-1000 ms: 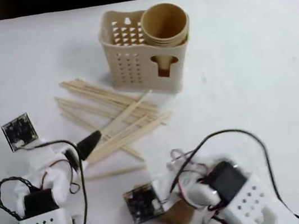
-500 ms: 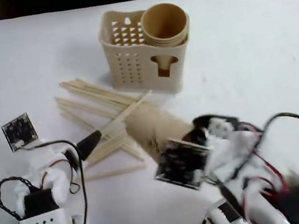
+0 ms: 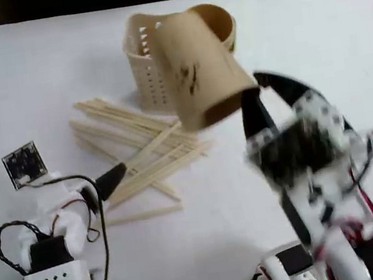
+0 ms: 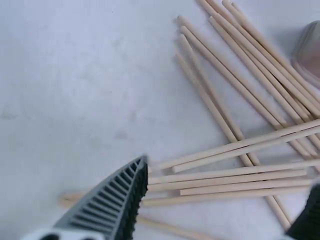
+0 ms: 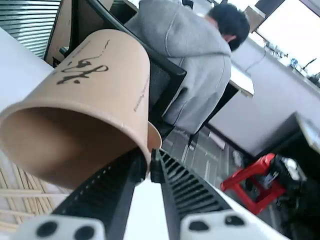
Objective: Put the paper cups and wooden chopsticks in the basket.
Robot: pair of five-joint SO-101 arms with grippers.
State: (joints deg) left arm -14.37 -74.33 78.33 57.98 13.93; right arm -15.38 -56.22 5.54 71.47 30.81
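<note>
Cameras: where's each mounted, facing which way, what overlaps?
High view: fixed above the table, looking down on basket, chopsticks, both arms.
Left wrist view: on the left arm, facing down at chopsticks under the open left gripper.
Right wrist view: on the right arm, facing outward past the right gripper pinching a paper cup rim.
Shared: high and left wrist, chopsticks; high and right wrist, cup.

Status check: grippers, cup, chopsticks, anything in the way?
Right gripper shut on paper cup rim, cup tilted, aloft by basket. Left gripper open over chopsticks, loose on table. Stacked cups sit in basket.
</note>
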